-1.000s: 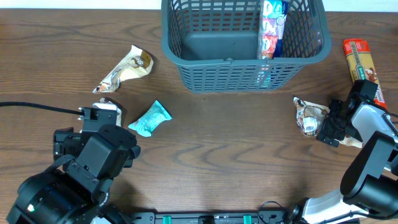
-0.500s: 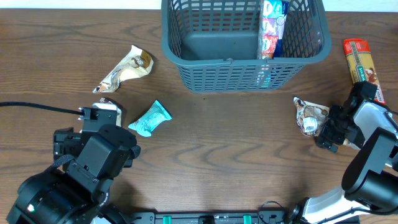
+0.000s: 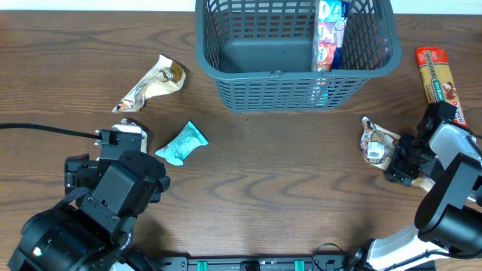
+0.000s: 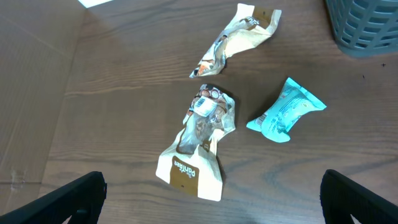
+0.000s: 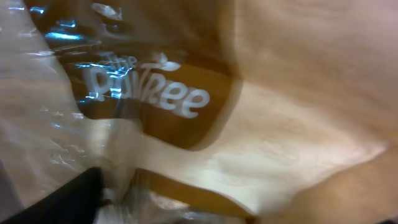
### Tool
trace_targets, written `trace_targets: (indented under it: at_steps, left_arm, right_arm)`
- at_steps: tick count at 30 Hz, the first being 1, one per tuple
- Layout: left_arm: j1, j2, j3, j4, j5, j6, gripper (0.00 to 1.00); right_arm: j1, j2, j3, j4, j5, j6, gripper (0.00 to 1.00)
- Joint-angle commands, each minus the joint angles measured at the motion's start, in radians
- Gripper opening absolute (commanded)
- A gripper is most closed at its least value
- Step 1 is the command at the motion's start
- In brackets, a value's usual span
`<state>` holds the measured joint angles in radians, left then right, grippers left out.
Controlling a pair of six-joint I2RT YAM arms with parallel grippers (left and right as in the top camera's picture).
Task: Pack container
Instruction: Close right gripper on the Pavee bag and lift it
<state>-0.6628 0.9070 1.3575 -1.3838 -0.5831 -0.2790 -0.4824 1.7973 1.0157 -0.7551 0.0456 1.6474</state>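
Note:
The container (image 3: 279,74), a dark grey-blue slotted basket, stands at the back centre and holds a few upright snack packets (image 3: 329,34) at its right side. My right gripper (image 3: 399,167) is at the right edge, closing on a brown-and-white snack packet (image 3: 374,143). That packet fills the right wrist view (image 5: 205,93). My left gripper (image 4: 211,208) is open and empty, hovering over another brown-and-white packet (image 4: 202,137) at the lower left. In the overhead view the arm mostly covers this packet (image 3: 134,125).
A teal packet (image 3: 181,144) lies right of the left arm and shows in the left wrist view (image 4: 286,112). A crumpled brown-and-white packet (image 3: 151,84) lies further back, also in the left wrist view (image 4: 236,38). A long red-orange packet (image 3: 437,74) lies at the far right.
The right gripper has shifted slightly toward the front, dragging and turning its packet with it. The left arm has not moved.

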Motion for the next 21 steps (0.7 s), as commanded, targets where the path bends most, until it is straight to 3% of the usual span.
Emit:
trace_targets:
  at_steps: [1,4,6,7,9,16,21]
  left_arm:
    - [0.003,0.000,0.019,-0.002,-0.012,0.016,0.99]
    - [0.003,0.000,0.019,-0.003,-0.012,0.017,0.99]
    - [0.003,0.000,0.019,-0.003,-0.012,0.017,0.99]
    - [0.003,0.000,0.019,-0.003,-0.012,0.017,0.99]
    - [0.003,0.000,0.019,-0.003,-0.012,0.016,0.99]
    - [0.003,0.000,0.019,-0.003,-0.012,0.016,0.98]
    - [0.003,0.000,0.019,-0.003,-0.012,0.017,0.99]
  right_arm:
    - [-0.009,0.034,-0.006,0.000,0.025,0.012,0.65]
    - [-0.009,0.034,-0.006,-0.001,0.025,0.012,0.46]
    - [-0.009,0.034,-0.006,0.000,0.024,0.002,0.27]
    - [-0.009,0.034,-0.006,0.000,0.019,0.000,0.24]
    - [-0.009,0.034,-0.006,0.001,0.003,0.001,0.04]
    - [-0.010,0.034,-0.006,0.044,-0.068,-0.005,0.01]
    - [-0.010,0.033,-0.005,0.147,-0.156,-0.111,0.01]
